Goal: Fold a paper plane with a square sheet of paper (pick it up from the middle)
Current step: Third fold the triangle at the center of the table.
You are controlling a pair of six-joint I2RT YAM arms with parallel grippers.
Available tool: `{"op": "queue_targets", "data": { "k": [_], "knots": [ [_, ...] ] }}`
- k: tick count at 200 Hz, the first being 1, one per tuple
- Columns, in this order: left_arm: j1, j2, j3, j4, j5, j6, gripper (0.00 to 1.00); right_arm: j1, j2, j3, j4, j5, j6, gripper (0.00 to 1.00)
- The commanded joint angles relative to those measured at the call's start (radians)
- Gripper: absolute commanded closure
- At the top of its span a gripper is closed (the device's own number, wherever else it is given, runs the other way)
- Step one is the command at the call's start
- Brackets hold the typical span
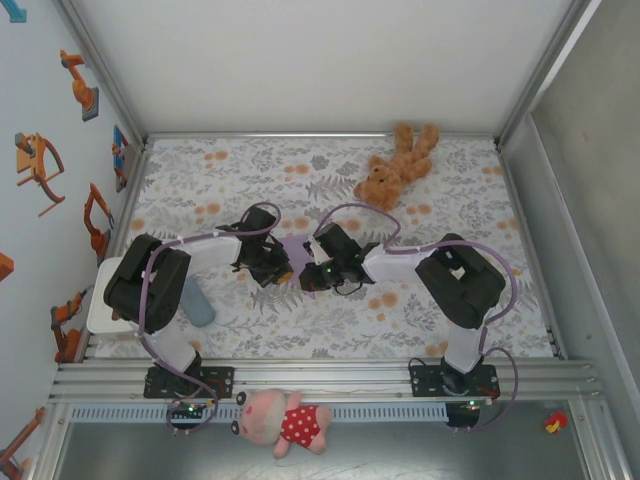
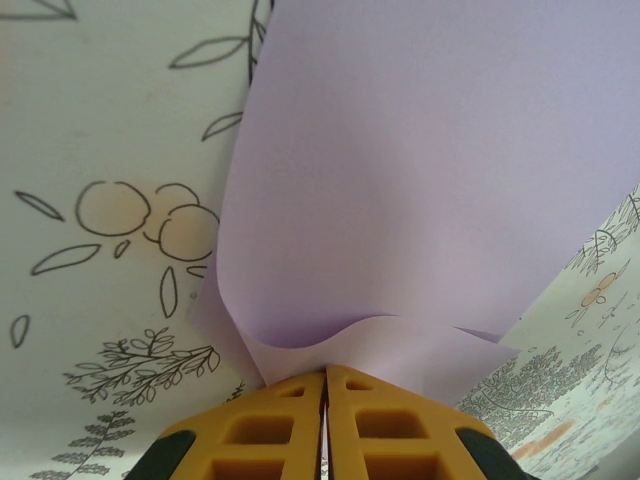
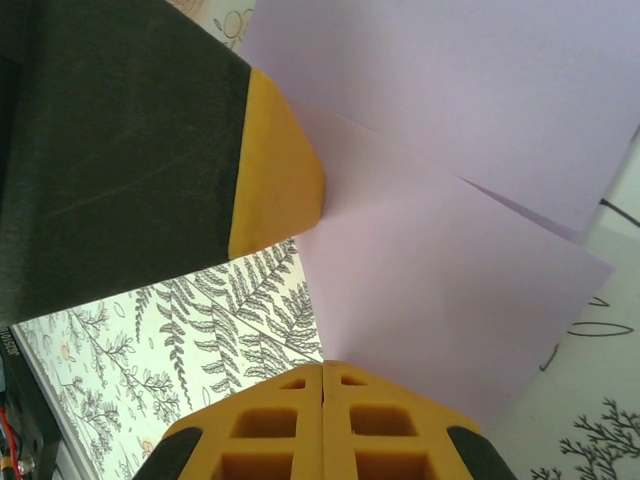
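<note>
The square sheet of paper (image 1: 296, 249), pale lilac, lies partly folded at the middle of the floral table between both arms. In the left wrist view the sheet (image 2: 420, 170) curls up, and a folded flap ends at my left gripper (image 2: 324, 372). Its yellow fingers are shut on that flap's edge. In the right wrist view my right gripper (image 3: 322, 367) is shut at the near edge of the folded sheet (image 3: 450, 280). The left gripper's black and yellow finger (image 3: 275, 170) touches the sheet from the left. From above, the left gripper (image 1: 283, 270) and right gripper (image 1: 309, 277) almost meet.
A brown teddy bear (image 1: 396, 166) lies at the back right of the table. A grey-blue pad (image 1: 197, 304) sits beside the left arm's base. A pink plush toy (image 1: 285, 422) lies on the front rail. Metal frame posts border the table.
</note>
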Motion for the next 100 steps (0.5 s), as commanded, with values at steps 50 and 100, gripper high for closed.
{"op": "queue_targets", "data": {
  "k": [50,100],
  "knots": [
    [0.002,0.055,-0.005,-0.06,-0.043,-0.007,0.91,0.023,-0.039,0.037,-0.064,0.041,-0.055,0.96],
    [0.001,0.054,-0.006,-0.061,-0.043,-0.005,0.91,0.043,-0.013,0.053,-0.092,0.062,-0.054,0.96]
  ]
}}
